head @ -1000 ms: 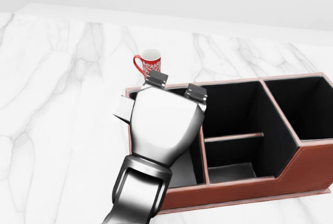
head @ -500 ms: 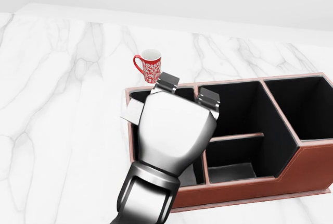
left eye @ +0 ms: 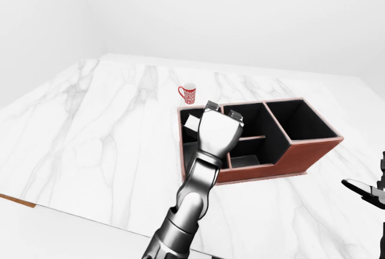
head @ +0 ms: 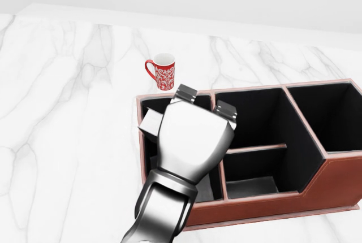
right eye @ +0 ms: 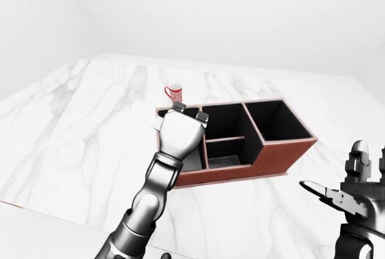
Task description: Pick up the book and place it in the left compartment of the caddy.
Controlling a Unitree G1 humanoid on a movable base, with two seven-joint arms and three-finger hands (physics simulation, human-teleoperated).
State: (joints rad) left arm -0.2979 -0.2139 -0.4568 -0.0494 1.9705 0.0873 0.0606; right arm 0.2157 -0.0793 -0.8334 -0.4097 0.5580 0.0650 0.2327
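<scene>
The brown caddy (head: 317,189) with black compartments stands on the white marble counter. My left hand (head: 192,135) is over its left compartment (head: 148,158), with the back of the hand facing the camera and the fingers curled downward. The grey floor of that compartment shows under the hand; most of it is hidden by the hand. A pale block (head: 151,121) sticks out at the hand's left side. My right hand (right eye: 340,179) is low at the right of the right-eye view, fingers spread and empty, far from the caddy.
A red and white patterned mug (head: 162,72) stands on the counter just above the caddy's left end in the head view. The caddy has two middle compartments (head: 251,141) and a right one (head: 328,118). The counter's edge (left eye: 18,200) runs at lower left.
My left hand has moved right and down, from the caddy's left wall to over and into the left compartment. The caddy and mug have not moved.
</scene>
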